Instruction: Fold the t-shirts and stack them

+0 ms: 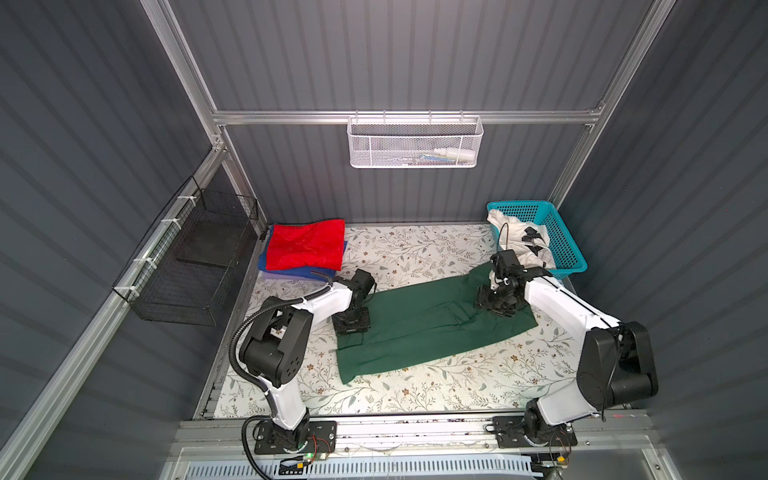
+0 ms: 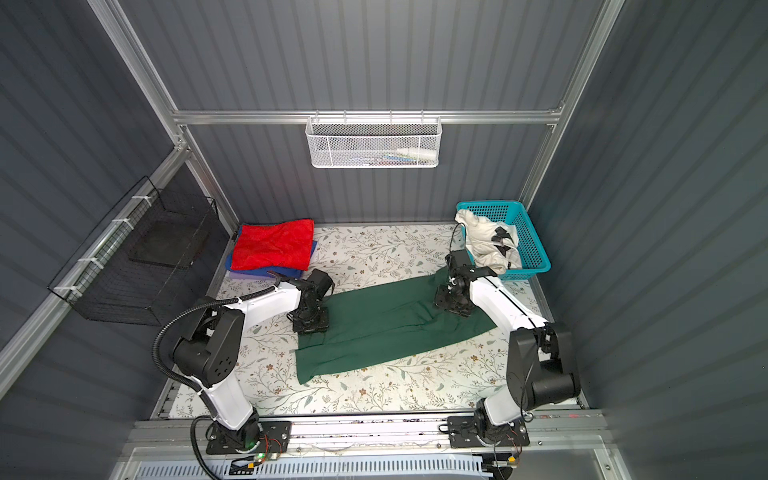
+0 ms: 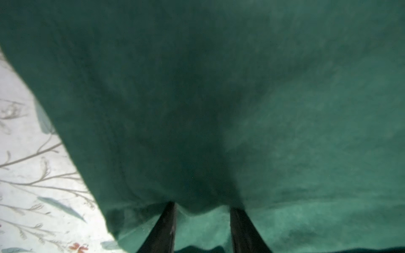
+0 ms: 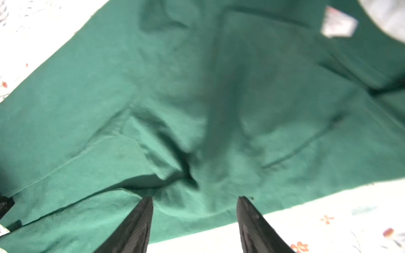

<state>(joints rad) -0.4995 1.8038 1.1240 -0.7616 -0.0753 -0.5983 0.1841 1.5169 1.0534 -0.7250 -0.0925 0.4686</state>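
Observation:
A dark green t-shirt point(image 1: 424, 332) point(image 2: 386, 328) lies on the floral table as a long strip, folded lengthwise and running diagonally. My left gripper point(image 1: 351, 324) point(image 3: 202, 206) is down on its left end, jaws apart. Green cloth point(image 3: 197, 87) lies between the fingers and a fold covers their tips. My right gripper point(image 1: 496, 305) point(image 4: 195, 199) hangs open over the strip's right end point(image 4: 197, 87), holding nothing. A folded red t-shirt point(image 1: 305, 245) point(image 2: 272, 245) rests on a blue one point(image 1: 291, 272) at the back left. A white t-shirt with black marks point(image 1: 515, 237) point(image 2: 482, 237) lies crumpled in the turquoise basket point(image 1: 565, 249).
The turquoise basket stands at the back right corner, just behind my right wrist. A white mesh basket point(image 1: 415, 143) hangs on the back rail. A black wire basket point(image 1: 187, 262) is fixed to the left wall. A white label point(image 4: 338, 22) shows on the green cloth.

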